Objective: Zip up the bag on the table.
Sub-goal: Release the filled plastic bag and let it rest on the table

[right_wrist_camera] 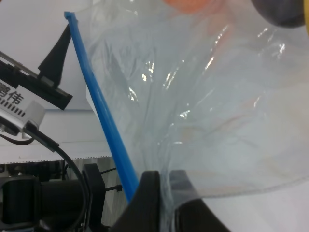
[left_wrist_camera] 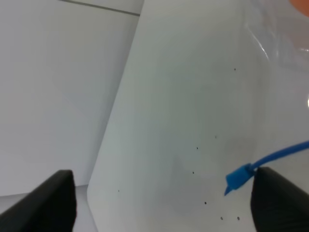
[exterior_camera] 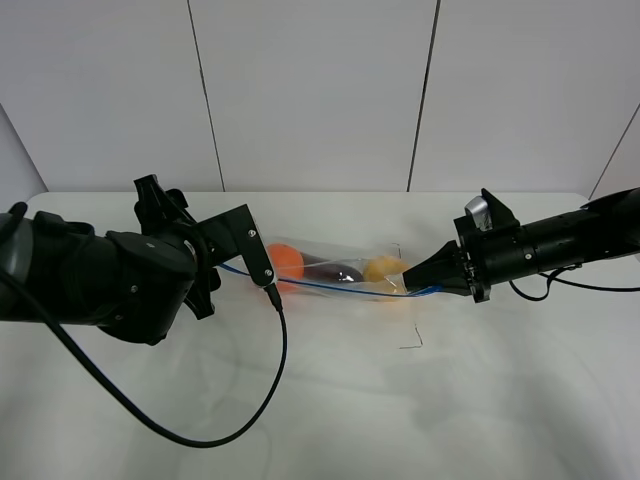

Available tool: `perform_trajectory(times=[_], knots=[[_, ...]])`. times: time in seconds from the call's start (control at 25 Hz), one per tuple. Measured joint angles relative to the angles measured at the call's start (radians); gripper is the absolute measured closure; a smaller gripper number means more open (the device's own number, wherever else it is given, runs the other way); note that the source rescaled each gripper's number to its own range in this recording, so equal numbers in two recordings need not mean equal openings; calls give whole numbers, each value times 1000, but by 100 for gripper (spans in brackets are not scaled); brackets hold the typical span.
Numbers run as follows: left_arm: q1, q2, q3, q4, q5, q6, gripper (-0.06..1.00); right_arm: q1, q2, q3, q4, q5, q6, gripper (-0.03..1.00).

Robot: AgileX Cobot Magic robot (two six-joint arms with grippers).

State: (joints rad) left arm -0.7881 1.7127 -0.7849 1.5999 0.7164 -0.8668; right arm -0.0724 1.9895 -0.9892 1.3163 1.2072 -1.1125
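Blue zipper tip (left_wrist_camera: 238, 179) beside left tool (left_wrist_camera: 161, 200): wrist view.

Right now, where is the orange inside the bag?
In the high view, the orange sits at the left end of the bag, just left of the dark eggplant, on the left arm's side.

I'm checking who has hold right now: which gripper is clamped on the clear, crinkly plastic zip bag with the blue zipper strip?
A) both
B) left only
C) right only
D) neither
C: the right gripper is shut on a corner of the bag, while the left gripper stands open by the end of the blue zipper strip.
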Motion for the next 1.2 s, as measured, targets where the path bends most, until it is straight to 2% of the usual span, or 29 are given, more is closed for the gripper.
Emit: perform_trajectory(times=[0.2,0.4,0.52,0.64,0.76,0.96,1.2], knots=[[0,0,0,-2,5,-1,-1,0,0,0,0,0,0,97],[0,0,0,-8,8,-1,-5,0,0,0,0,0,-1,97],[0,0,-6,-62,34,-1,-5,0,0,0,-1,0,-3,97],[8,-1,-48,-194,65,38,-5,0,0,0,-1,0,-4,97],[47,-6,-119,-385,71,152,-5,0,0,0,-1,0,-4,97],[197,-61,-233,-659,53,305,-5,0,0,0,-4,0,-4,97],[390,-191,-285,-893,58,464,-5,0,0,0,-4,0,-7,97]])
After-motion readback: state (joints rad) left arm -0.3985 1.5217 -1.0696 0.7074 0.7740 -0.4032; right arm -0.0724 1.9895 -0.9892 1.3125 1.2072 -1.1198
